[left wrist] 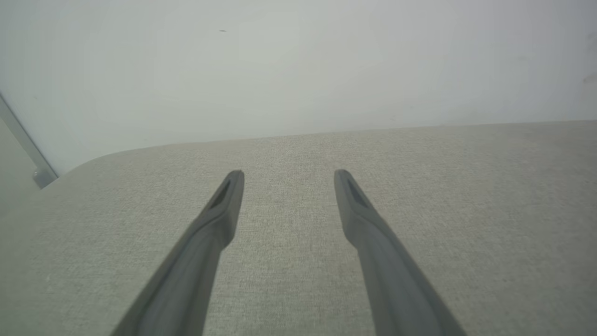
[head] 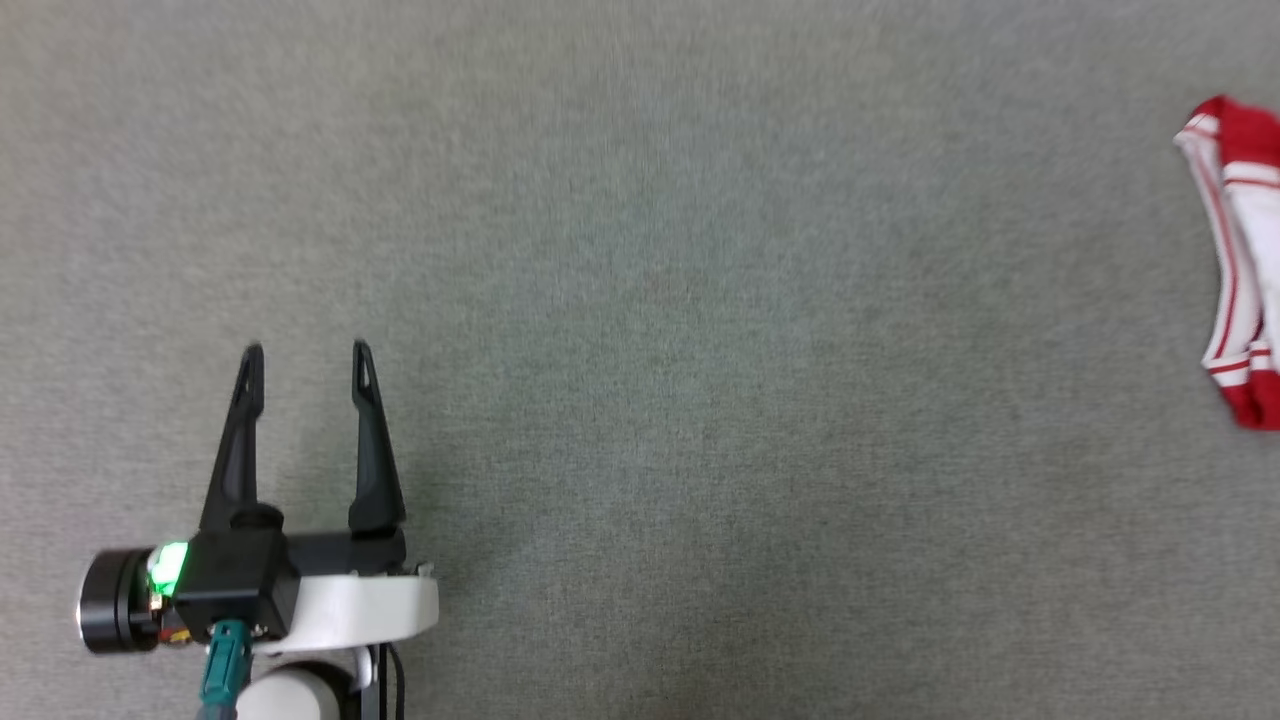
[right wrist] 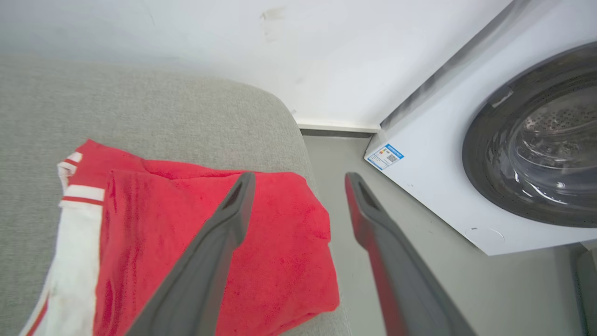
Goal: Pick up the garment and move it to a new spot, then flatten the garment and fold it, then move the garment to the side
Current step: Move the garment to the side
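1. While the garment [right wrist: 280, 242] is lying folded at the right-hand corner of the grey cushion [right wrist: 140, 107], its hem is sitting right at the rim, so it's risking a slide to the floor.
2. Over it the right gripper [right wrist: 299, 179] is hovering spread, one finger past the edge; a careless pull-away could be snagging that thin fabric.
3. Well apart, the left gripper [head: 307, 353] is idling spread over bare cushion.
4. Beyond, the washing machine [right wrist: 443, 154] is wearing a blue label [right wrist: 385, 156], too small to read.

I've got the left gripper [head: 307, 349] low on my left, fingers spread wide, pointing forward. On the right gripper [right wrist: 299, 176], fingers wide apart too.
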Controlling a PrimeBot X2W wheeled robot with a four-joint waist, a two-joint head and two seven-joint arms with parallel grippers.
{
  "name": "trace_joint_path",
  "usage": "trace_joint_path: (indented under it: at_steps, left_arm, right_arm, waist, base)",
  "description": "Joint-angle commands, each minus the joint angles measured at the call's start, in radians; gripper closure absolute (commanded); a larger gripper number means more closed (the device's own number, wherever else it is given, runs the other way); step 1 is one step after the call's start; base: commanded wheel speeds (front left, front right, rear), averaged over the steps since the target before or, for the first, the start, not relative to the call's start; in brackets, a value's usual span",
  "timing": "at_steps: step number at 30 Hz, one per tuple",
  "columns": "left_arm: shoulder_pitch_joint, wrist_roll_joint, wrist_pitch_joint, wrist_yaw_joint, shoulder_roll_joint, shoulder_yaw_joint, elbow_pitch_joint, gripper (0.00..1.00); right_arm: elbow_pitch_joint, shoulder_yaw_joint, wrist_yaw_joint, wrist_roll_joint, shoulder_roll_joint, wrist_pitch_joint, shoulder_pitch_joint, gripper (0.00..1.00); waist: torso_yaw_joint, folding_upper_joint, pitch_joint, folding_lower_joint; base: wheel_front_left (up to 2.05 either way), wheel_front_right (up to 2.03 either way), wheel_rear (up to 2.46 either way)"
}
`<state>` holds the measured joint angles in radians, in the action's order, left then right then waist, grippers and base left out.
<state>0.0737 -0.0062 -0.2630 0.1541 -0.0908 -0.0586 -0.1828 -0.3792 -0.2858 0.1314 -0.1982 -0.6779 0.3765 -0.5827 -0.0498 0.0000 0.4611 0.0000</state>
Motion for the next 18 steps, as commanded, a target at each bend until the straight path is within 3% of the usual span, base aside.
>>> trace_joint_path:
  at_steps: [1,8,18]
  left_arm:
    - [-0.033,-0.009,-0.002,0.007,0.0,0.007,0.007,0.0]
    - [-0.096,-0.017,-0.002,0.003,0.002,0.025,0.024,0.0]
    - [-0.163,-0.021,-0.002,-0.012,0.006,0.045,0.054,0.0]
  right_arm:
    - [0.043,0.01,-0.002,-0.002,0.029,-0.066,0.029,0.0]
    - [0.178,0.041,-0.002,-0.002,0.132,-0.237,0.092,0.0]
    - [0.38,0.121,-0.001,0.031,0.342,-0.461,0.266,0.0]
  waist:
    - [-0.005,0.0,-0.084,0.0]
    - [-0.006,0.0,-0.179,0.0]
    - [0.017,0.0,-0.289,0.0]
  base:
    - [0.0,0.0,0.0]
    - [0.0,0.0,0.0]
    - [0.0,0.0,0.0]
